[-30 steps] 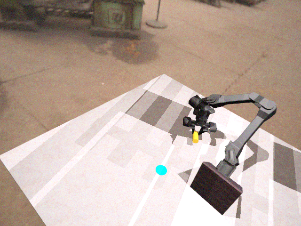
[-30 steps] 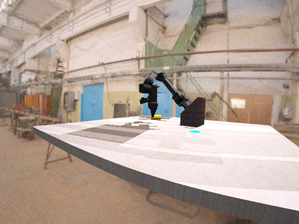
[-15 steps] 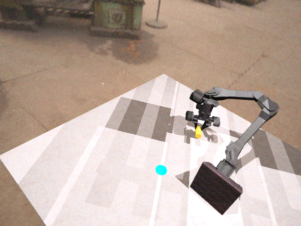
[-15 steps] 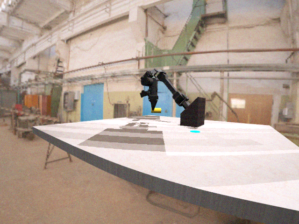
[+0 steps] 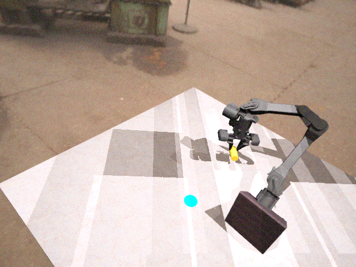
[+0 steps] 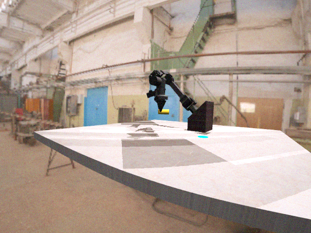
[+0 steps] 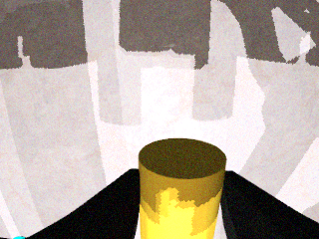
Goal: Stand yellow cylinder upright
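So the black parallel-jaw gripper (image 6: 161,108) is clamped on the yellow tall cylinder (image 6: 163,111), held horizontal above the white table (image 6: 175,160), well apart from the cyan circle (image 5: 190,200).

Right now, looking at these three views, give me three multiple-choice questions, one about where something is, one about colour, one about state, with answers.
1. Where is the yellow cylinder?
A. Inside the circle
B. In the air above the table
C. On the floor

2. What colour is the target circle?
A. Cyan
B. Red
C. Green

3. How is the cylinder oriented?
A. Upright
B. Horizontal in the gripper
C. Lying loose on the table

Answers: 1 B, the exterior view shows a gap beneath it. 2 A, a cyan disc beside the base. 3 B, the fingers are closed on it, axis level.
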Available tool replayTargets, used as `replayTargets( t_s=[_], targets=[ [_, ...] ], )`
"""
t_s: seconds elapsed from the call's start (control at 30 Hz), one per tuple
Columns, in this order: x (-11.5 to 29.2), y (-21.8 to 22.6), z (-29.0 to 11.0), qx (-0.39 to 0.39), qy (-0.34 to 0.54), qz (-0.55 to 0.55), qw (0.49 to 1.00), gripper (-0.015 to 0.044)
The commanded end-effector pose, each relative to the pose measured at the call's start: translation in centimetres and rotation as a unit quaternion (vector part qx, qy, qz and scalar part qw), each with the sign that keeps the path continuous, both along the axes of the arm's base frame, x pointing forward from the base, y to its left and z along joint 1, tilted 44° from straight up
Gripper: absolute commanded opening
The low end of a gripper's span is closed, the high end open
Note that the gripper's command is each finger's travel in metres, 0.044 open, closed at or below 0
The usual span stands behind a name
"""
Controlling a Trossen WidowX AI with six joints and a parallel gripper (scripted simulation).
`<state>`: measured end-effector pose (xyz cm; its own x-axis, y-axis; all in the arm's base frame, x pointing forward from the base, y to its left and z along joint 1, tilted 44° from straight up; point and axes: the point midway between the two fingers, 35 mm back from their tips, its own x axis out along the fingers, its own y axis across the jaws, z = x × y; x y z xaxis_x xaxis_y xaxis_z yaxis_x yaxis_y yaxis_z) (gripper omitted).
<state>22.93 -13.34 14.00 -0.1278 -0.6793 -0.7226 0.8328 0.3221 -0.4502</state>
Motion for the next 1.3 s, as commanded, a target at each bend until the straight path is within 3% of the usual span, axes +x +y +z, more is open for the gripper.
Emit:
replayTargets(
  t_s=[0.0, 0.63, 1.27],
  targets=[
    [0.7, 0.7, -0.6, 0.010, 0.025, 0.030, 0.999, 0.0105],
    [3.8, 4.9, -4.0, 0.050, 0.159, 0.187, 0.968, 0.0105],
    [5.6, 9.6, -7.8, 0.080, 0.288, 0.335, 0.893, 0.0105]
  ],
)
